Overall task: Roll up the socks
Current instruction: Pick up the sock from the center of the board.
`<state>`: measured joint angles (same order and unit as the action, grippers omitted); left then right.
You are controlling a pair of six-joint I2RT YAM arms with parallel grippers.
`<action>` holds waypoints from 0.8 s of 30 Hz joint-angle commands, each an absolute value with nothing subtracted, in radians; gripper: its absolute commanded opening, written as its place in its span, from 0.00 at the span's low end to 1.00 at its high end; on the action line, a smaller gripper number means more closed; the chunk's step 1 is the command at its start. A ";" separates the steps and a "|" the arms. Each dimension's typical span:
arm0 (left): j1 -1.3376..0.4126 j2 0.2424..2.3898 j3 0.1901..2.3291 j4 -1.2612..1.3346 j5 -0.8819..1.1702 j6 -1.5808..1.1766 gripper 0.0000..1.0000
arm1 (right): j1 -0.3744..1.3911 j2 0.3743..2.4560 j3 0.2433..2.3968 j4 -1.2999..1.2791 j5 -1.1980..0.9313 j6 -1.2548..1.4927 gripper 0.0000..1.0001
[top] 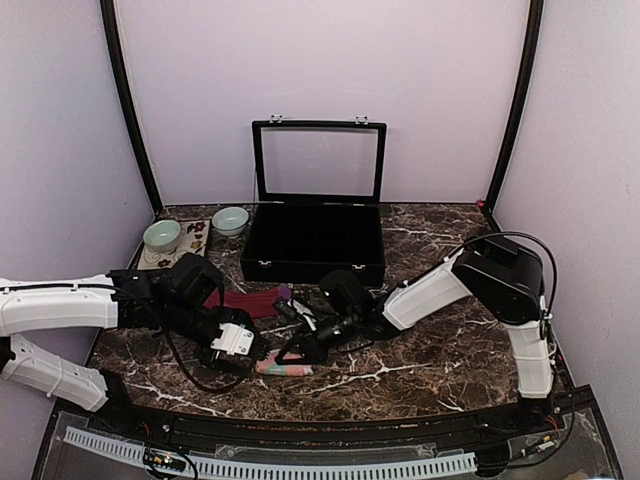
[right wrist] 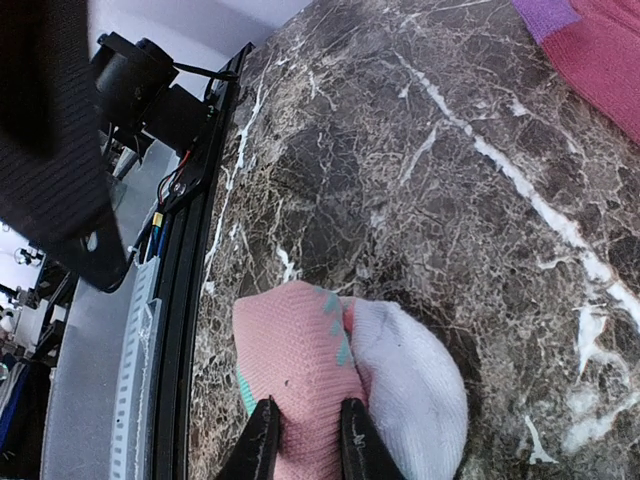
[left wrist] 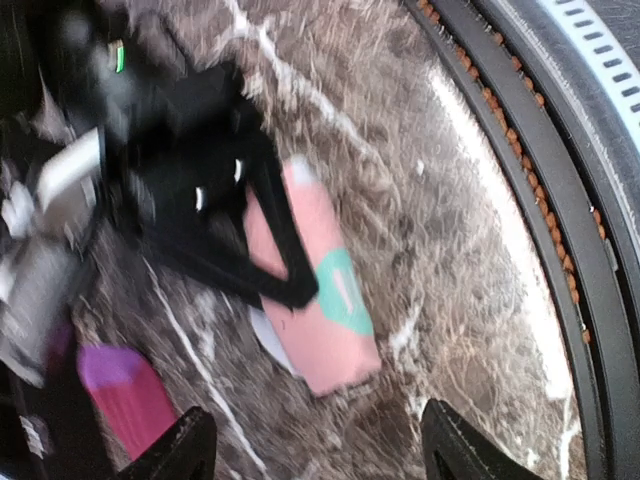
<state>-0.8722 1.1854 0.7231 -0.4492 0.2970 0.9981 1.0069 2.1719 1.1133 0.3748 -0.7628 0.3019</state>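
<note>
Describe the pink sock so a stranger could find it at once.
Start at the open black case at the back of the marble table and come toward the near edge. There the right pincer pinches the pink sock; mint and white patches separate it from the maroon sock nearby.

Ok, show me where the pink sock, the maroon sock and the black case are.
pink sock (right wrist: 295, 360): right wrist view, on its pink ribbed body.
maroon sock (left wrist: 140, 408): left wrist view, on its body just past the purple end.
black case (top: 290, 270): top view, on its front wall.
</note>
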 commanded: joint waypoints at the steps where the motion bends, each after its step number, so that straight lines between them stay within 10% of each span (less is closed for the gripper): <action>1: -1.023 1.114 0.582 -0.207 0.180 1.114 0.73 | 0.972 2.376 0.983 -0.137 -0.574 0.341 0.07; 24: -1.173 1.313 0.421 0.245 -0.199 1.066 0.69 | 0.971 2.407 0.989 -0.020 -0.688 0.426 0.07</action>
